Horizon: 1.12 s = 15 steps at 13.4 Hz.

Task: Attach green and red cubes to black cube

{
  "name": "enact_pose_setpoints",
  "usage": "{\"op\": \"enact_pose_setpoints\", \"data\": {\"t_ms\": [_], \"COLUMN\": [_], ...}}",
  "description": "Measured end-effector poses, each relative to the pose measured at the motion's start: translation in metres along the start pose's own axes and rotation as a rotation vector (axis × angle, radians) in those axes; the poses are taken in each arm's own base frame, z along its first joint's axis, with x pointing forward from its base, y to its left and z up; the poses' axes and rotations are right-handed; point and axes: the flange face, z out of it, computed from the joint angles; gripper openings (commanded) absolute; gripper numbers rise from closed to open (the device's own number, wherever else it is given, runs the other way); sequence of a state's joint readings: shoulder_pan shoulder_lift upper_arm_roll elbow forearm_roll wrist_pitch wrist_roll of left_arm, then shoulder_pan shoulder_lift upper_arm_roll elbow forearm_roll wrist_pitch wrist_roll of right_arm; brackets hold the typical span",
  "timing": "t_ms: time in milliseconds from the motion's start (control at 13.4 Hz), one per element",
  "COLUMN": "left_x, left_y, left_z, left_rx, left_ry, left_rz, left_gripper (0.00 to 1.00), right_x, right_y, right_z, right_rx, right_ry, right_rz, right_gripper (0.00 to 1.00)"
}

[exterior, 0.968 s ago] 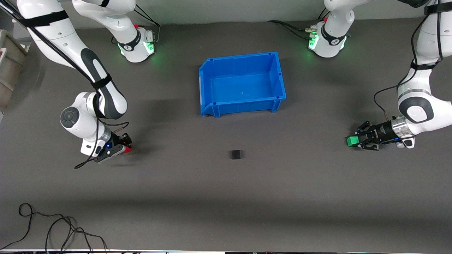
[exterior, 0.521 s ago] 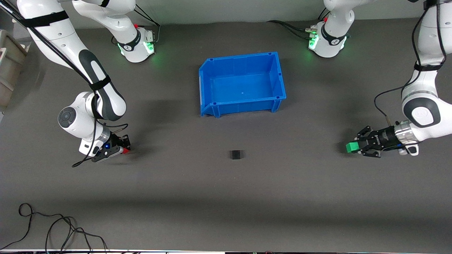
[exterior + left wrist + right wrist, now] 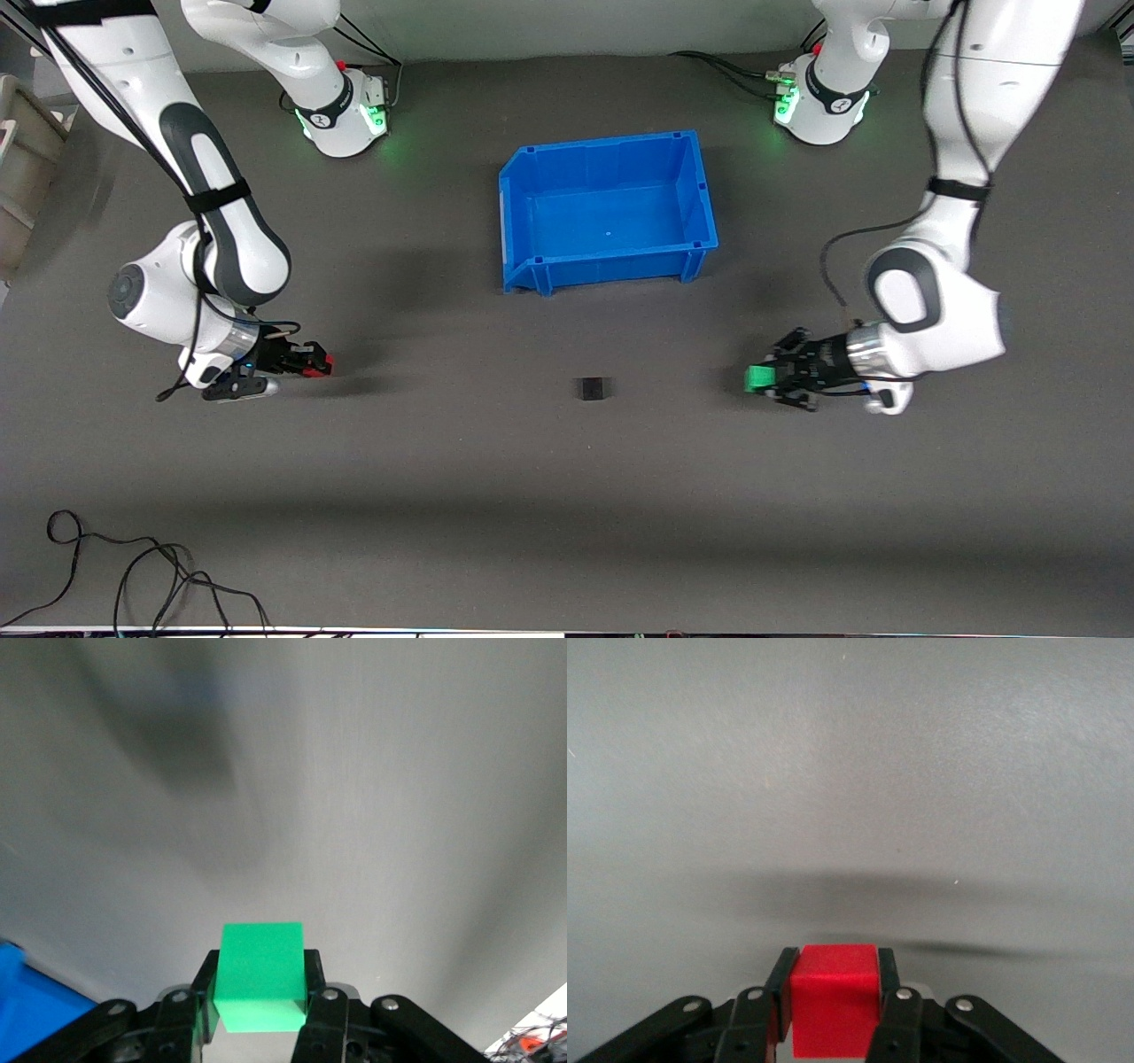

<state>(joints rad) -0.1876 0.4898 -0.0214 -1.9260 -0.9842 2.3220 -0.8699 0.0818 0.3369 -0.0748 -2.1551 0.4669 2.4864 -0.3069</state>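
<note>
The black cube [image 3: 593,388] sits alone on the grey table, nearer the front camera than the blue bin. My left gripper [image 3: 764,379] is shut on the green cube [image 3: 757,379], held well above the table toward the left arm's end, level with the black cube. In the left wrist view the green cube [image 3: 260,976] sits between the fingers [image 3: 315,970]. My right gripper [image 3: 317,363] is shut on the red cube [image 3: 321,364], low over the table toward the right arm's end. In the right wrist view the red cube [image 3: 833,999] fills the jaws.
An empty blue bin [image 3: 523,190] stands mid-table, farther from the front camera than the black cube. Loose black cables [image 3: 133,576] lie at the table's near edge toward the right arm's end. A beige box [image 3: 22,168] sits at that end's edge.
My left gripper has swept with the green cube toward the black cube and a little nearer the camera. My right arm has turned, its gripper with the red cube barely shifting.
</note>
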Motion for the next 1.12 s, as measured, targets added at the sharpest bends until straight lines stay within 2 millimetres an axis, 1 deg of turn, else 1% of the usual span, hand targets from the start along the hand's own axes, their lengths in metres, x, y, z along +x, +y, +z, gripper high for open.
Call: {"op": "enact_pose_setpoints", "data": {"t_ms": [74, 223, 298, 372, 447, 596, 670, 819, 968, 1117], "left_x": [-0.019, -0.052, -0.065, -0.078, -0.088, -0.102, -0.106, -0.108, -0.111, -0.119], "left_y": [0.000, 0.002, 0.004, 0.007, 0.011, 0.019, 0.020, 0.017, 0.012, 0.013], "left_z": [0.020, 0.063, 0.083, 0.102, 0.118, 0.140, 0.148, 0.161, 0.176, 0.186], "left_rx": [0.004, 0.004, -0.001, -0.009, -0.015, -0.018, -0.019, -0.033, -0.038, -0.041], "left_ry": [0.003, 0.030, 0.044, 0.055, 0.059, 0.053, 0.053, 0.073, 0.089, 0.085], "left_rz": [0.024, 0.071, 0.071, 0.055, 0.032, 0.001, -0.004, -0.015, -0.036, -0.050], "left_gripper": [0.26, 0.26, 0.26, 0.25, 0.26, 0.26, 0.25, 0.26, 0.26, 0.26], "right_x": [0.001, 0.006, 0.011, 0.016, 0.021, 0.028, 0.031, 0.035, 0.035, 0.037], "right_y": [-0.004, -0.016, -0.029, -0.049, -0.074, -0.124, -0.143, -0.170, -0.194, -0.220], "right_z": [-0.009, -0.023, -0.029, -0.034, -0.038, -0.045, -0.047, -0.044, -0.036, -0.032], "right_rx": [0.013, 0.033, 0.041, 0.048, 0.055, 0.075, 0.084, 0.091, 0.091, 0.094], "right_ry": [-0.003, -0.018, -0.021, -0.019, -0.014, -0.004, -0.004, -0.012, -0.023, -0.027], "right_rz": [0.075, 0.295, 0.401, 0.498, 0.597, 0.808, 0.902, 1.051, 1.156, 1.249], "right_gripper": [0.00, 0.00, 0.00, 0.00, 0.00, 0.00, 0.00, 0.00, 0.00, 0.00]}}
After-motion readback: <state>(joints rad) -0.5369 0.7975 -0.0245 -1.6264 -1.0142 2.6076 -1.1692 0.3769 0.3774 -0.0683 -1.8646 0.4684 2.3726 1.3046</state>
